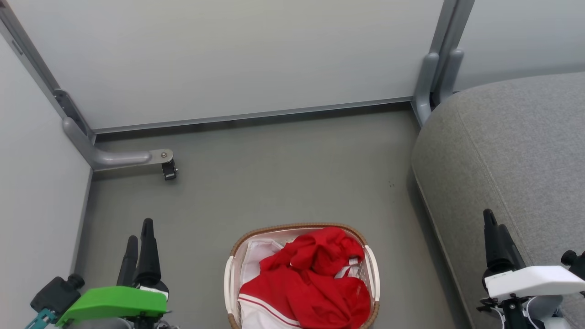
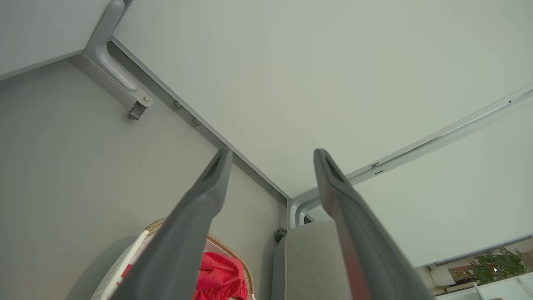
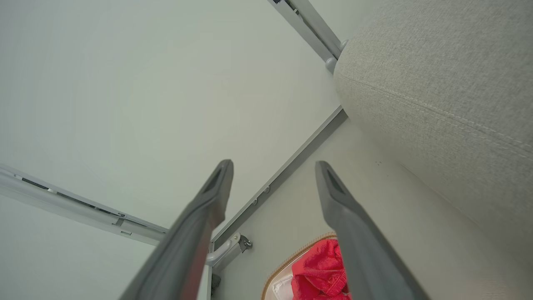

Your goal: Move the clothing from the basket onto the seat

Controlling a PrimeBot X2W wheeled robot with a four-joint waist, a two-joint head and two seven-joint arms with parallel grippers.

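Left gripper [image 1: 140,230] and right gripper [image 1: 496,219] are hovering spread and empty, the clothing [image 1: 315,274] is lying in the basket [image 1: 297,226], none reaching the seat [image 1: 512,146].

Red clothing [image 1: 315,278] heaped in basket [image 1: 297,227] on floor, apart from grey seat [image 1: 512,151]

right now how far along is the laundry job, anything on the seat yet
Done: nothing. The clothing lies heaped in the basket on the floor, and no red fabric lies on the visible part of the seat. In hand: nothing; the left gripper and right gripper hang open and empty beside the basket. Left: grasp the clothing, lift it out and lay it on the seat.
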